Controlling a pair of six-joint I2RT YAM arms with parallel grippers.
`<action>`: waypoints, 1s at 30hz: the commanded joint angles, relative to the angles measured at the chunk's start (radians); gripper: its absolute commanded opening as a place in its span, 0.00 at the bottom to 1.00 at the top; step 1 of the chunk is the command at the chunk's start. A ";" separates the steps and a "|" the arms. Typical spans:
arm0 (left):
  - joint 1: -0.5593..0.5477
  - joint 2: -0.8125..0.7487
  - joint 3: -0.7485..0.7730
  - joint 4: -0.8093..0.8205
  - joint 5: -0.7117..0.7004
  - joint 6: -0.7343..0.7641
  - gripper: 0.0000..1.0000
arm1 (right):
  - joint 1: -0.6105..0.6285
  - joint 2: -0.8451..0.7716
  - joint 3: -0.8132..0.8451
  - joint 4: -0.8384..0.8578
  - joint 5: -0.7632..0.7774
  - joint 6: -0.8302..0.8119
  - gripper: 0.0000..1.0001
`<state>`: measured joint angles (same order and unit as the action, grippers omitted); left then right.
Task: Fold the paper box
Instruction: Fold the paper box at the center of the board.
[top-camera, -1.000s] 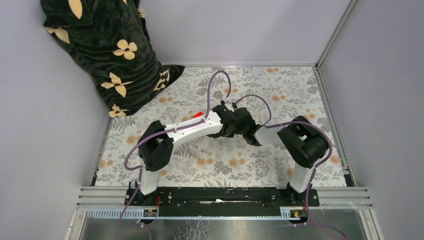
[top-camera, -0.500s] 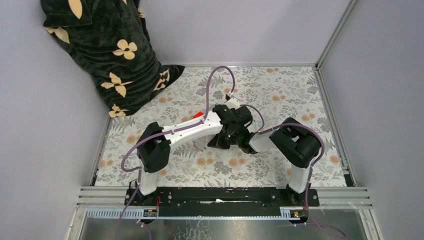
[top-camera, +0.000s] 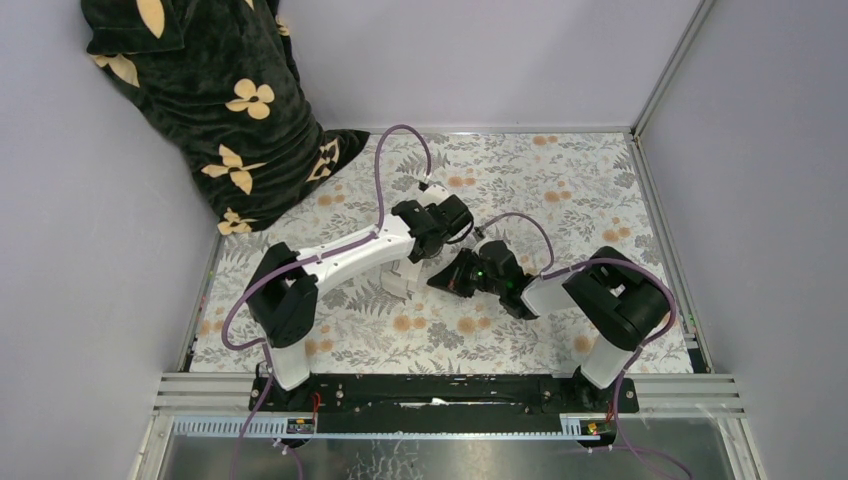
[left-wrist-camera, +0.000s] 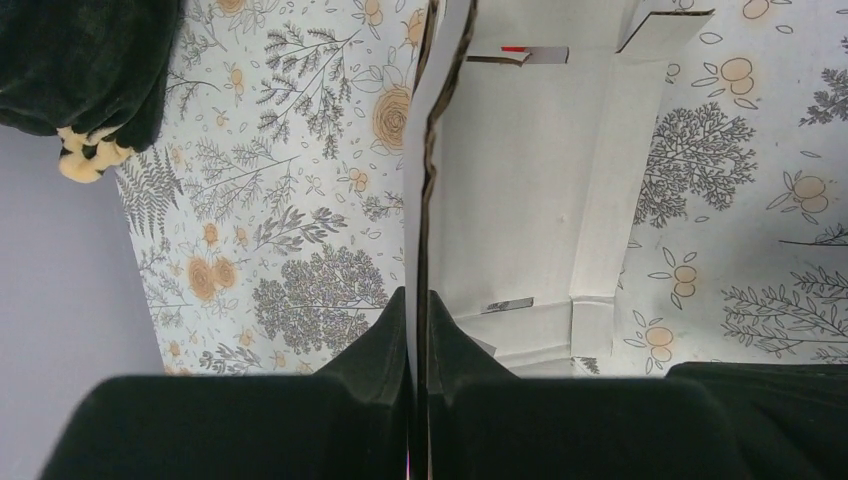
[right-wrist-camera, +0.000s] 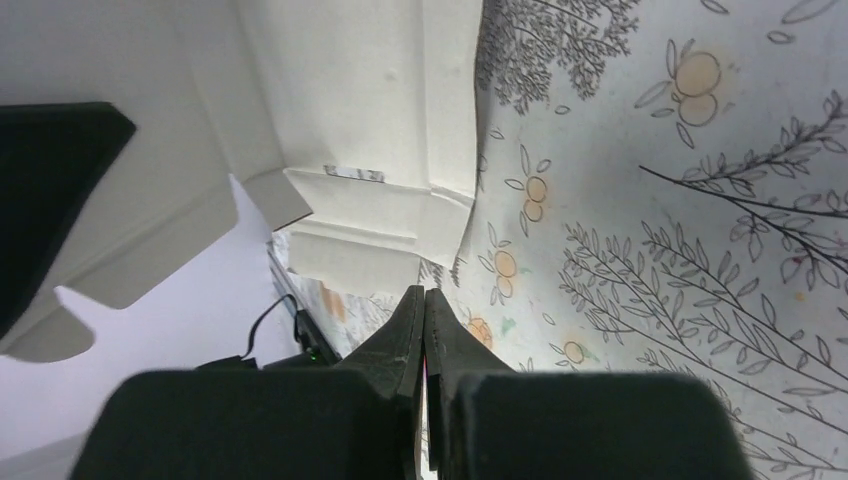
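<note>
White paper box (left-wrist-camera: 520, 190) — creased, one flap upright

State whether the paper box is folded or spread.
Partly spread: the left gripper pinches one raised wall of the paper box; other panels lie open.

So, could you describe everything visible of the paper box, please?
The paper box is thin white cardboard, mostly a flat die-cut sheet with creases and cut flaps, lying on the floral table cover. One panel is folded up, its edge pinched in the left gripper. The shut right gripper points at a corner flap, holding nothing.
</note>
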<state>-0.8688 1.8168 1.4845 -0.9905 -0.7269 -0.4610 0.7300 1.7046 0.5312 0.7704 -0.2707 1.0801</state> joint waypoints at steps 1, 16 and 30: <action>0.004 -0.021 -0.022 0.075 -0.006 0.019 0.10 | -0.013 0.046 -0.009 0.238 -0.014 0.087 0.02; 0.003 0.012 -0.060 0.106 0.009 0.029 0.09 | -0.038 0.237 0.090 0.387 -0.031 0.178 0.01; 0.002 0.026 -0.044 0.112 0.027 0.039 0.09 | -0.064 0.290 0.170 0.172 0.032 0.112 0.00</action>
<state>-0.8631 1.8297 1.4334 -0.9127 -0.6983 -0.4297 0.6731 1.9560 0.6544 0.9791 -0.2779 1.2243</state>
